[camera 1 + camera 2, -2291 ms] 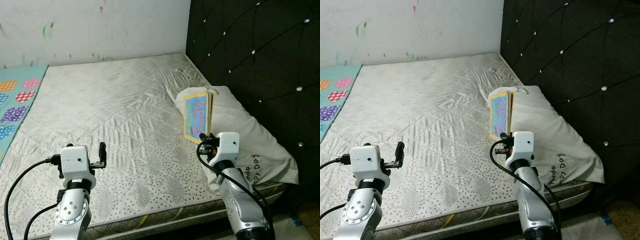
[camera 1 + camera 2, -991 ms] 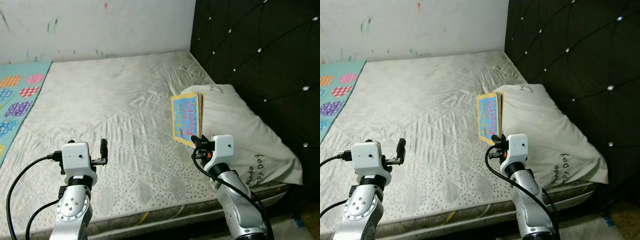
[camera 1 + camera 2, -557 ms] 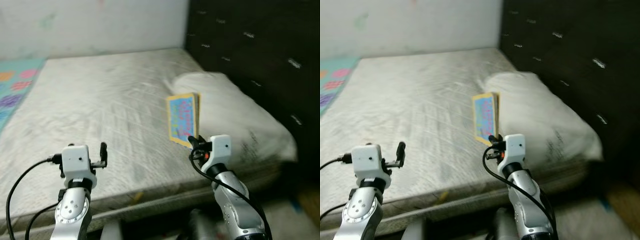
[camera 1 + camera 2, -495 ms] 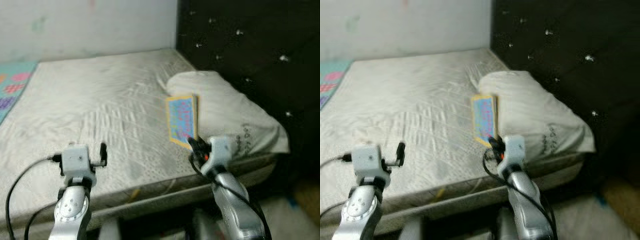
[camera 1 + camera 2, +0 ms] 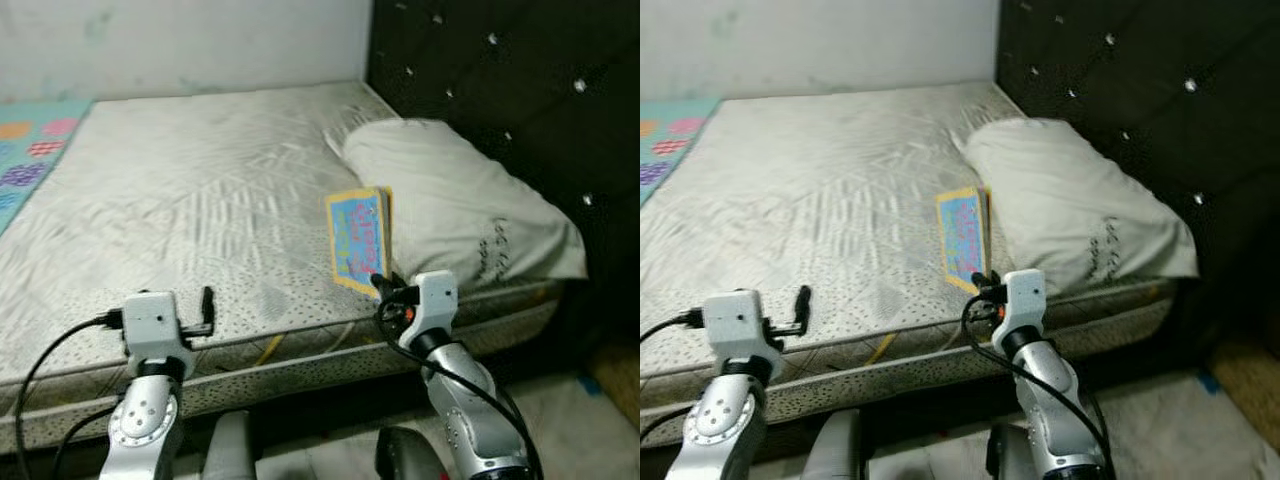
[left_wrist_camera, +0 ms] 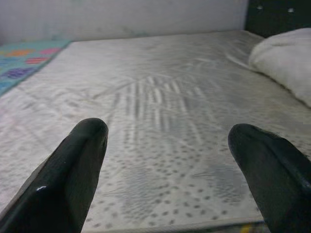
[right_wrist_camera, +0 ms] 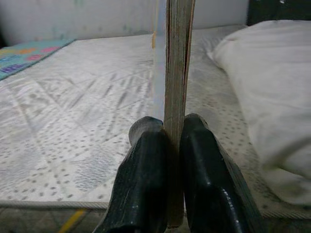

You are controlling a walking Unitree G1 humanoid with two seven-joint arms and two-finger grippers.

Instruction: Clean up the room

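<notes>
My right gripper [image 7: 167, 145] is pinching the lower edge of a thin book [image 5: 359, 240], both fingers pressed flat against its sides so it stands upright, its blue and yellow cover facing my left. I hold it in the air above the near edge of the mattress [image 5: 200, 190], close beside the white pillow [image 5: 460, 200] that lies against the dark tufted headboard [image 5: 500, 90]. My left gripper [image 6: 170, 160] is spread wide and holds nothing, hovering low over the near part of the mattress, well apart from the book. At the far left corner of the bed lies a patterned blanket [image 5: 30, 150] in teal with coloured spots.

I judge the step in hand to be carrying the book off the bed: it is lifted clear and secure. The next move calls for finding where it belongs, which I cannot see from here, and keeping the pinch firm while I turn, since a thin book held by one edge could swing or slip.
</notes>
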